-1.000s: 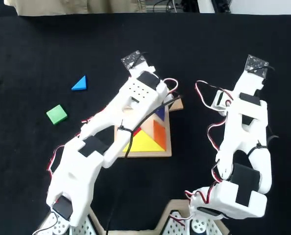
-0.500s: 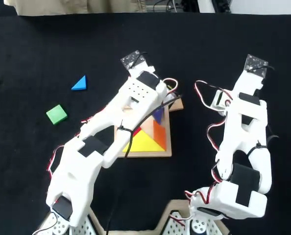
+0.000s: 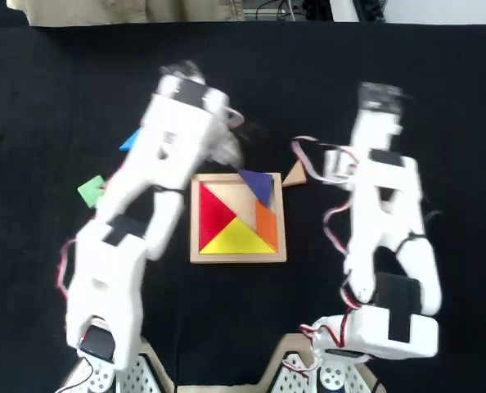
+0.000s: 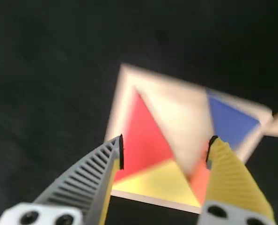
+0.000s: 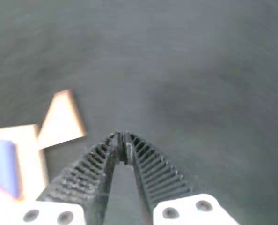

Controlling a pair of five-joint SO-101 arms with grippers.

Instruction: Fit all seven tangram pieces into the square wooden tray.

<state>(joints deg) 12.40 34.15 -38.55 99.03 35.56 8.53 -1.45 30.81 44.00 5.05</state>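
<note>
Four pieces [image 3: 214,209] sit in the wooden tray [image 3: 238,257] in the high view, the left arm [image 3: 157,164] having swung clear; tan triangle [image 3: 294,173], green square [image 3: 92,190] and blue triangle [image 3: 128,142] lie outside it, so three remain. Left wrist view: left gripper [image 4: 164,152] wide open over the tray, empty. Right wrist view: right gripper [image 5: 124,143] closed, seemingly empty, beside the tray's corner.

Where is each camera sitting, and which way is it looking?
High view: fixed above the table, looking down on the wooden tray; the left arm and right arm both show.
Left wrist view: on the left arm's wrist, looking down at the tray; its own open left hand frames it.
Right wrist view: on the right arm's wrist, looking at the table and a tan triangle; its own closed right hand shows.
Shared: high and left wrist views both show the tray's red triangle.
</note>
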